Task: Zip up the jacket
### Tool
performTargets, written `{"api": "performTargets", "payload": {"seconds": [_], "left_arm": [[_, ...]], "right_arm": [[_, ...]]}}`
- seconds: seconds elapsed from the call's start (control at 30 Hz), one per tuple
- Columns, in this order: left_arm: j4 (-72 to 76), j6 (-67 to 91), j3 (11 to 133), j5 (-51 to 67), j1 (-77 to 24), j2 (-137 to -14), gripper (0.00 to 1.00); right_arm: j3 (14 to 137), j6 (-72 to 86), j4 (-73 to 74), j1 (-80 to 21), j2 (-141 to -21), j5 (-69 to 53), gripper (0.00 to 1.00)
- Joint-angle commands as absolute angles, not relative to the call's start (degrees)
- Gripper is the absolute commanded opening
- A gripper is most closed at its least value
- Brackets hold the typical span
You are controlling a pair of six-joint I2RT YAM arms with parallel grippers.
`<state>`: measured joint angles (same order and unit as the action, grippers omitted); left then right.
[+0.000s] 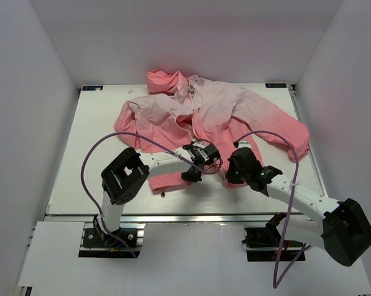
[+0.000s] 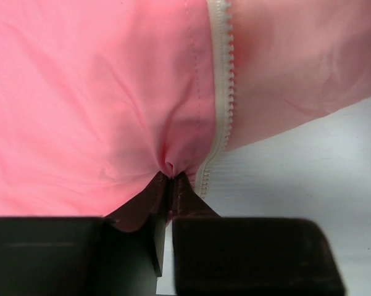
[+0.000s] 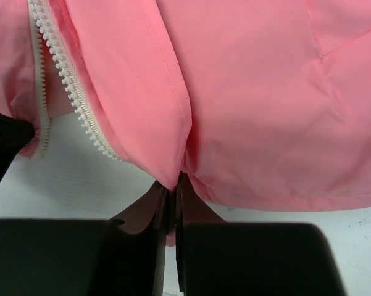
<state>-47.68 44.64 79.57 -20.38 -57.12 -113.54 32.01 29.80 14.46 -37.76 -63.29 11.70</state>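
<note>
Left wrist: left gripper [image 2: 168,180] on jacket [image 2: 80,92]

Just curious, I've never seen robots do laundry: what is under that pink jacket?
Only the white table shows, around the jacket and between its open zipper edges near the hem. Anything beneath the fabric itself is covered and cannot be seen.

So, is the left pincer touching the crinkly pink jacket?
Touching. Left wrist view: the left pincer pinches a puckered fold of the crinkly pink jacket beside its whitish zipper.
</note>
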Motion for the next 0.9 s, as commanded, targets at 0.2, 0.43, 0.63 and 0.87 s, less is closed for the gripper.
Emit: {"api": "performTargets", "payload": {"seconds": [0.2, 0.43, 0.63, 0.87], "left_arm": [[-47.4, 40.4, 78.1, -20.6, -56.9, -107.8, 0.0], [-36.0, 35.0, 72.6, -14.0, -55.6, -94.4, 0.0], [-26.8, 34.1, 64.4, -11.3, -53.1, -81.5, 0.0], [-18.8, 37.4, 57.8, -14.8, -51.9, -72.3, 0.0]], "right_arm": [[31.7, 28.8, 12.7, -36.8, -63.0, 10.5, 0.0], [30.6, 25.5, 6.2, -36.5, -57.9, 1.2, 0.0], [32.6, 25.2, 1.5, -35.6, -58.0, -4.1, 0.0], [32.3, 29.7, -10.9, -34.8, -56.0, -12.0, 0.0]]}}
